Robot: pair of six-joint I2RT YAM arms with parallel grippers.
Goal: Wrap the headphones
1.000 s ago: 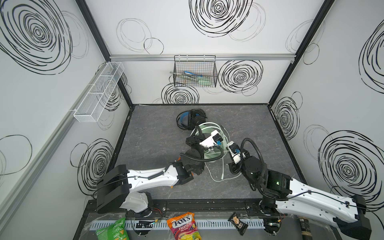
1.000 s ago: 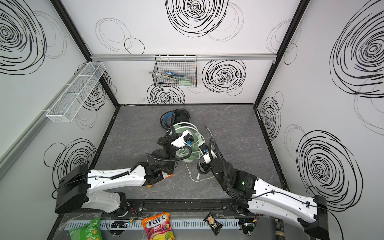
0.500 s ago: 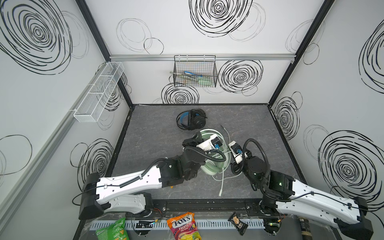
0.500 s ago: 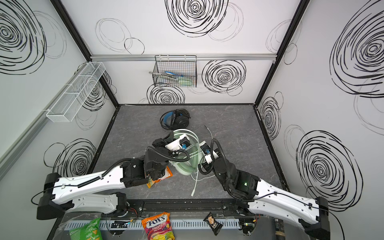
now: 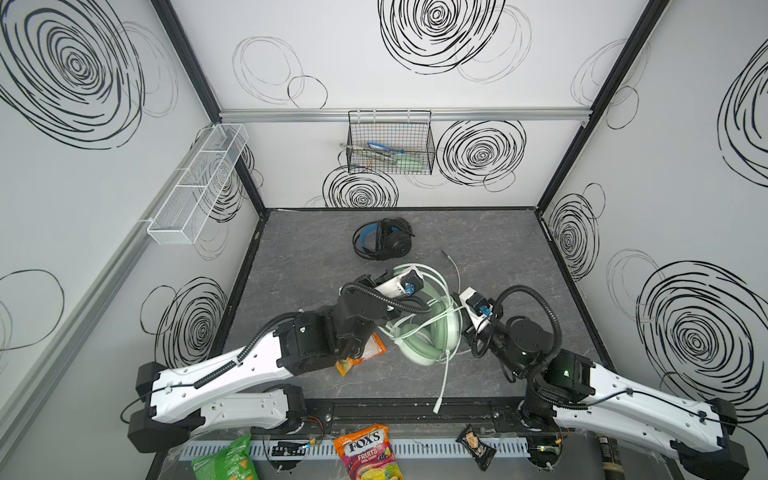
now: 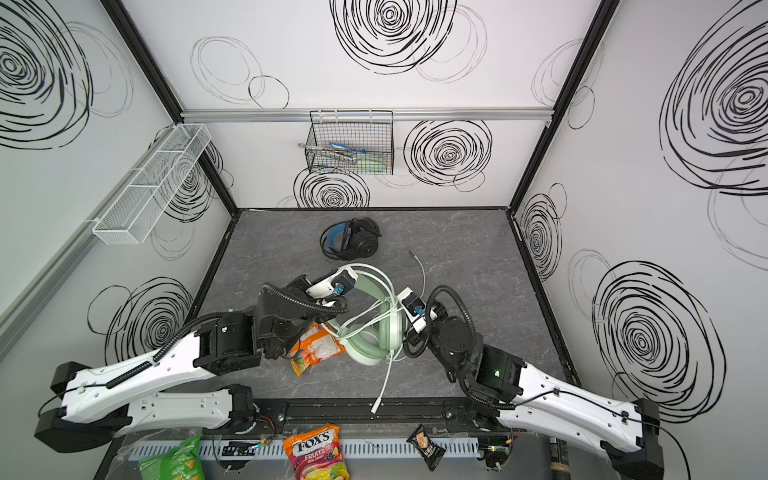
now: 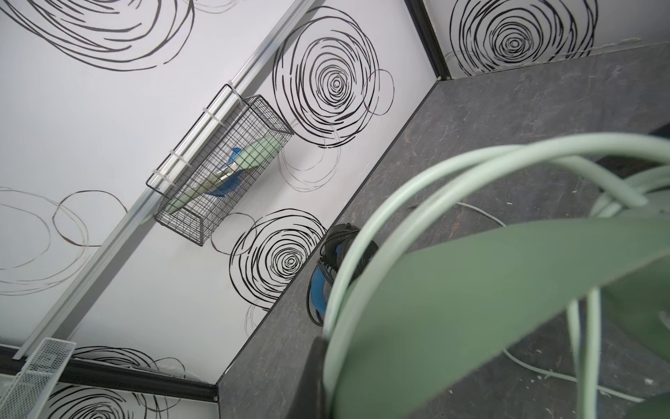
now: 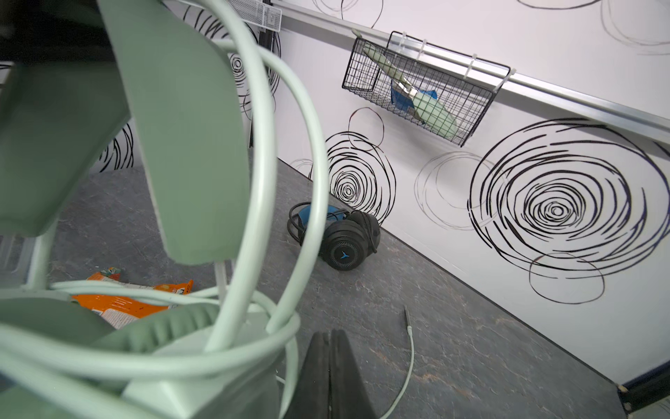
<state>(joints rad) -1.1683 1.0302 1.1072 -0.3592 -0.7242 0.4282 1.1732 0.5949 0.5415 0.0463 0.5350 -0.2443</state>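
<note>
Crowding the green headset (image 5: 432, 336) mid-mat, the left gripper (image 7: 317, 373) is closed against its band, though what it grips is hidden. An orange packet (image 6: 316, 345) lies part-covered at the headset's 9 o'clock, and the black headset (image 5: 384, 239) sits at 12. At 3 o'clock, the right gripper (image 8: 328, 366) has its fingers pressed together, just beside the pale cable (image 8: 322, 181).
</note>
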